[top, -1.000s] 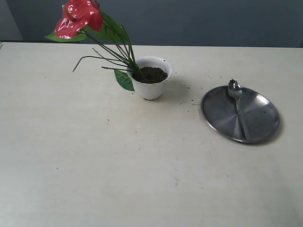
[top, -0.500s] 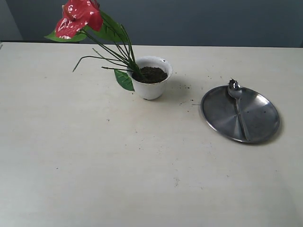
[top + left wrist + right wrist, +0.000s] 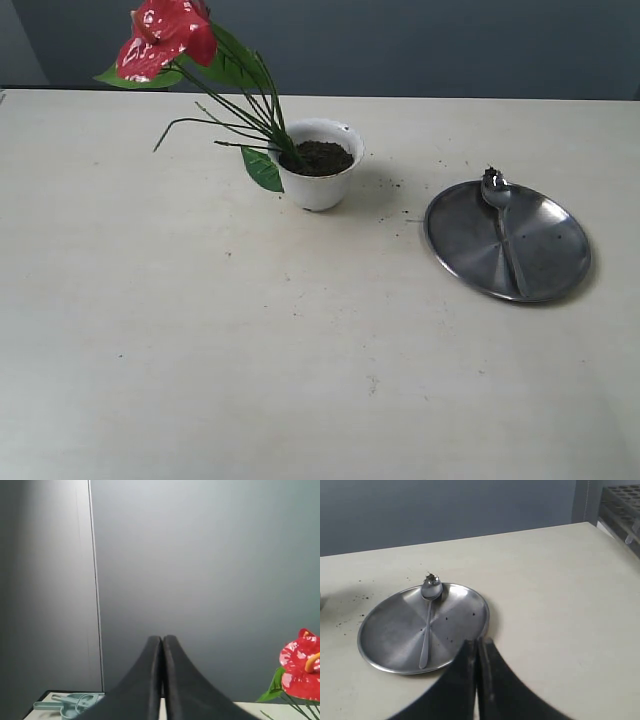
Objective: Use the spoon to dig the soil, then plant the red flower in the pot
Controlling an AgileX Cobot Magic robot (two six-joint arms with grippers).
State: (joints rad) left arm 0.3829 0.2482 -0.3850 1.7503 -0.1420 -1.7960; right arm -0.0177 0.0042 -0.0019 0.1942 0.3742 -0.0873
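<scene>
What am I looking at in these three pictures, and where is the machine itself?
It is a robot with two arms, each ending in a pair of jaws and carrying its own small camera. The wide picture comes from a separate camera looking over the table; no arm shows there. On the table stands a white pot filled with soil, the red flower planted in it and leaning out. Apart from it, a steel plate holds the spoon, crumbs of earth on its bowl. The other two pictures come from the arms' cameras: the black wedges are the left jaws and right jaws, both shut and holding nothing. The right ones face the plate.
</scene>
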